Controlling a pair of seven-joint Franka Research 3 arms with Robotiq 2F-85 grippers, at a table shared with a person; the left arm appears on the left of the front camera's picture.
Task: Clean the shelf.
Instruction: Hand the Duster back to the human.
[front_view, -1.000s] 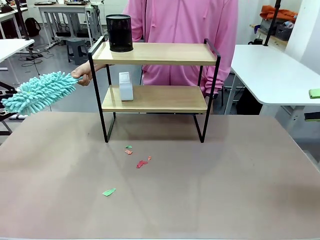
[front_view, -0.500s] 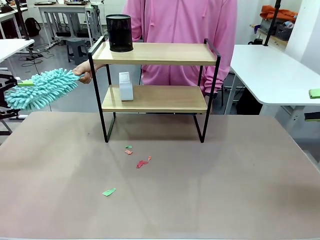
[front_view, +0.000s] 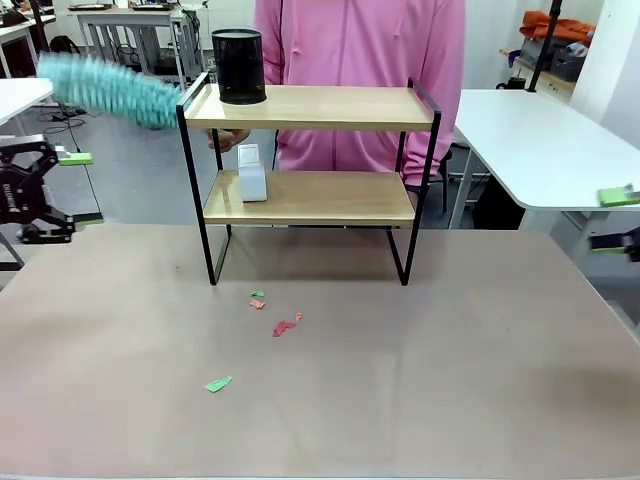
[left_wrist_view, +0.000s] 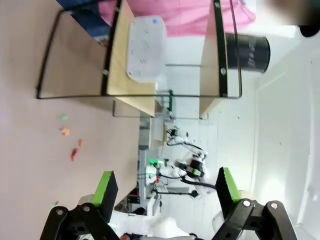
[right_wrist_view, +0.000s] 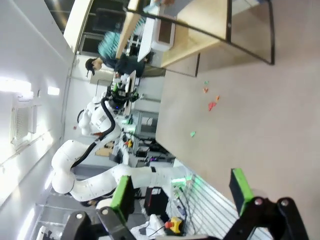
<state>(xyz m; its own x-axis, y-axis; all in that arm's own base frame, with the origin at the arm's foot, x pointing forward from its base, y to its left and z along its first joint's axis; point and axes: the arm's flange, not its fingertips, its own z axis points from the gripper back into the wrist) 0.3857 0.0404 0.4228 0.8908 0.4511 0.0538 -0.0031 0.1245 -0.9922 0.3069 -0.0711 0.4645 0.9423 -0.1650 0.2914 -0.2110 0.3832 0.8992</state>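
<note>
Both tools, left and right, gape wide, holding nothing.

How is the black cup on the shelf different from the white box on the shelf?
The black mesh cup is round and dark; the white box is blocky and pale. The cup stands on the top board of the shelf; the box stands on the lower board. The cup looks wider than the box. Both stand upright near the shelf's left end.
</note>
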